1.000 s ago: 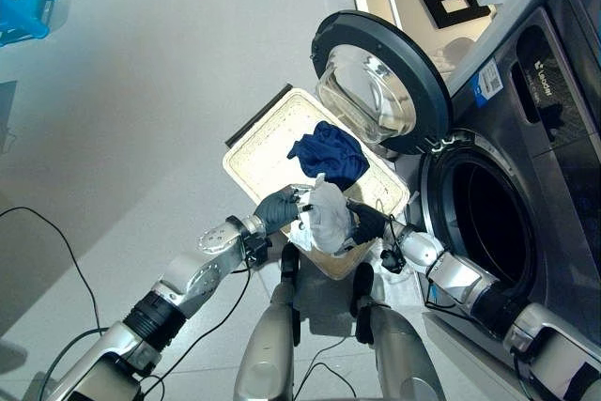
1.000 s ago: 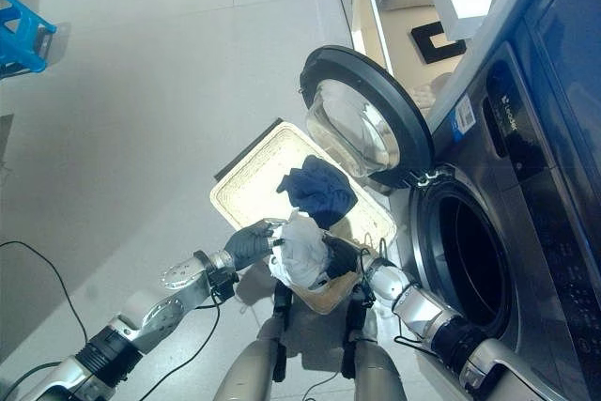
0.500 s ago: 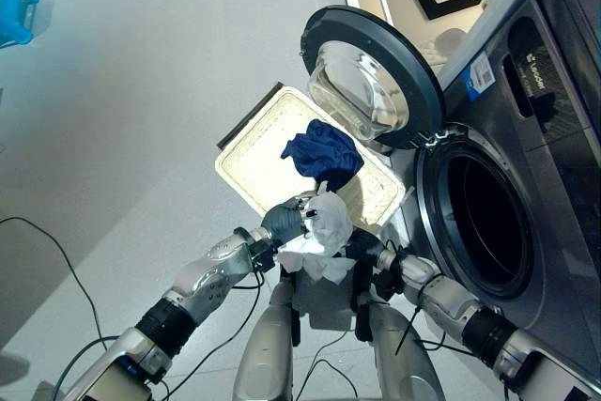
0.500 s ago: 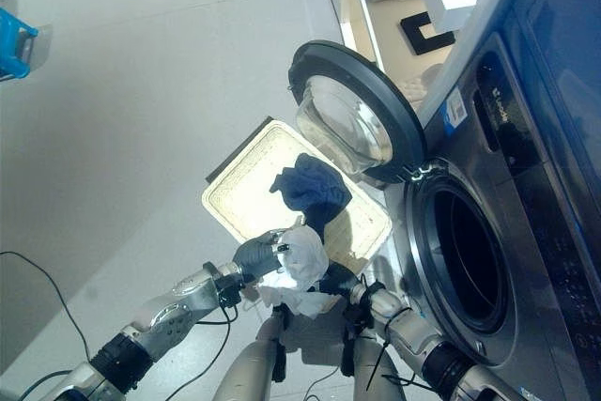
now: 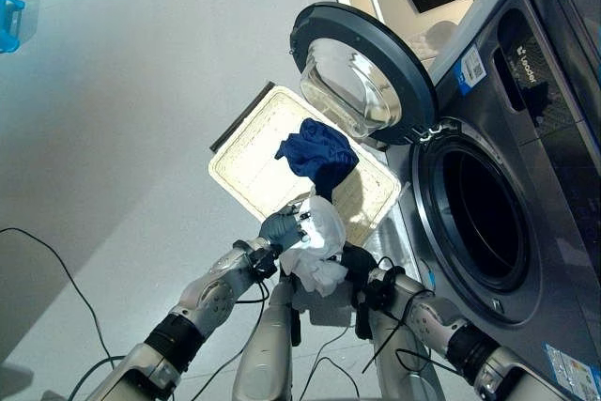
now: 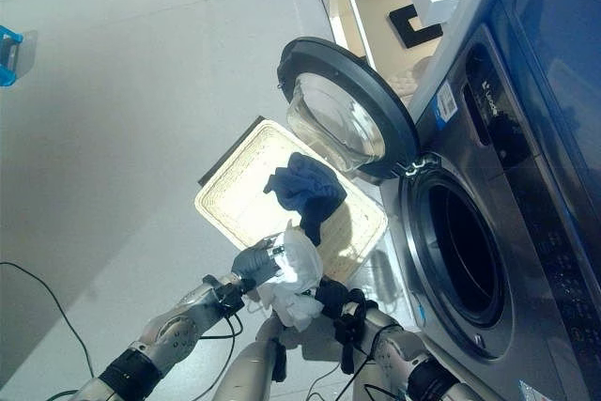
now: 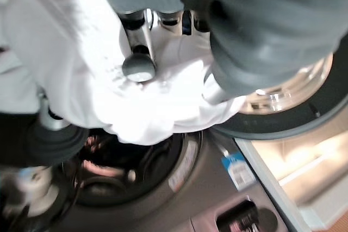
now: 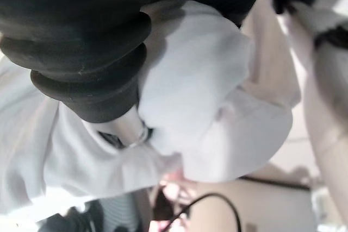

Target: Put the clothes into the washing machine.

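Here the white garment (image 5: 315, 239) hangs bunched between both hands, above the near edge of the cream tray (image 5: 246, 159). Soft and light, it likely needs a gathered grip. It has no clear long axis. The left hand (image 5: 280, 228) and right hand (image 5: 357, 261) clutch it, left of the washing machine (image 5: 488, 223).

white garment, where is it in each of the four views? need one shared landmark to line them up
Left eye view: white garment bunched between left hand and right hand, low centre.
Right eye view: same bundle, low centre, below the cream basket.
Left wrist view: draped across the upper middle, above the drum opening.
Right wrist view: centre.
Landmark: open washing machine door, also in the right eye view and left wrist view.
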